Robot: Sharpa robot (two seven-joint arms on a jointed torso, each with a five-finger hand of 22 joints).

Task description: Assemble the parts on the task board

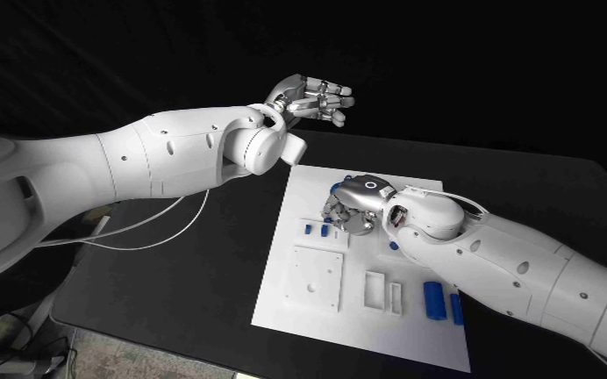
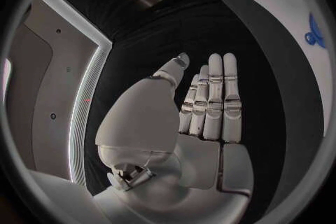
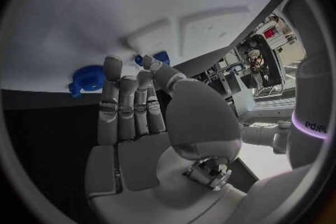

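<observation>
Right hand (image 1: 358,206), fingers apart and empty, hovers mid-frame over the blue part (image 3: 87,79) on the board (image 1: 303,318); left hand (image 1: 310,98) empty. Advice: centre fingertips before closing.

One task board (image 1: 303,309); two hands; several blue parts (image 1: 432,299).

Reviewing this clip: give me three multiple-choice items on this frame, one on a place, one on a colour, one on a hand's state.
1. Where is the right hand?
A. over the task board
B. off the table
C. beside the left hand

2. What colour are the two cylinders near the board's near right edge?
A. red
B. blue
C. green

3. What is the left hand doing?
A. gripping a part
B. pressing on the board
C. raised beyond the table's far edge, holding nothing

Answers: 1 A, the head view shows it above the board's far part. 2 B, both are plainly blue. 3 C, its fingers are straight and bare in the left wrist view.
</observation>
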